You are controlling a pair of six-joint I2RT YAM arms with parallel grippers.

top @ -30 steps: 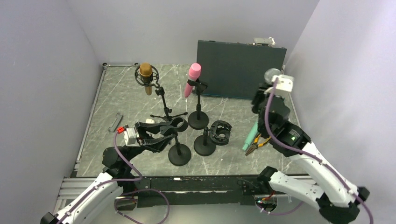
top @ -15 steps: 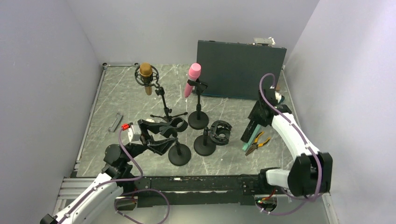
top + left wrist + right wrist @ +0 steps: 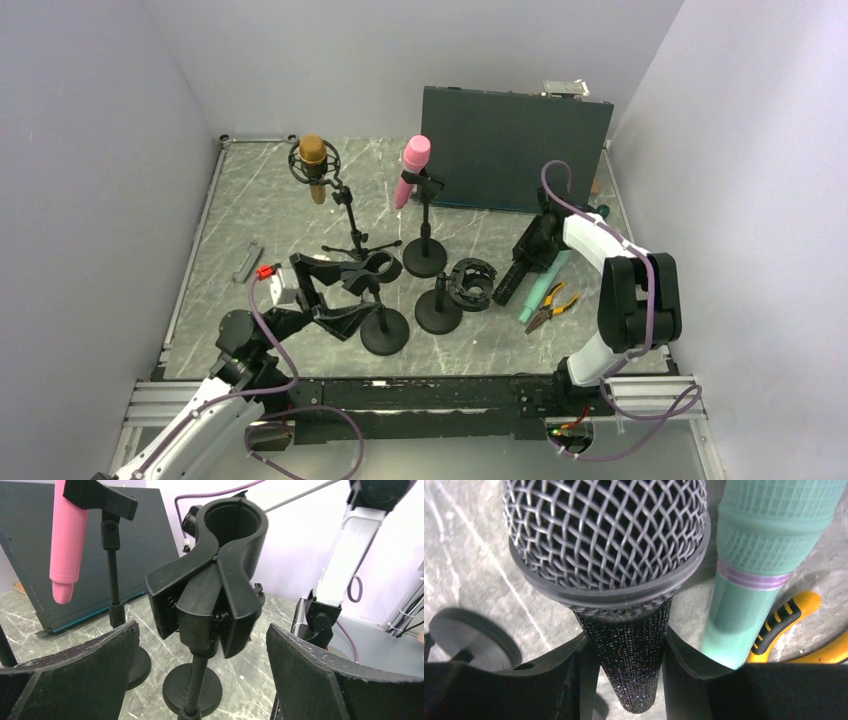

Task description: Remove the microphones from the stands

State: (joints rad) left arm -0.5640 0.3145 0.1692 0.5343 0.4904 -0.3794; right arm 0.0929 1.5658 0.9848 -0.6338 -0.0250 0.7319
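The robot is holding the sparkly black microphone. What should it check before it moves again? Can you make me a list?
1. Firm hold: ok. The right gripper has a finger on each side of the black microphone handle.
2. Stand let go: ok. The clip holds nothing.
3. Left gripper out of the way: ok. It is open, with its fingers on either side of the clip and apart from it.
4. Room to put it down: ok. The teal microphone and the pliers lie close beside it, not under it.
5. Touching the table yet: cannot tell.
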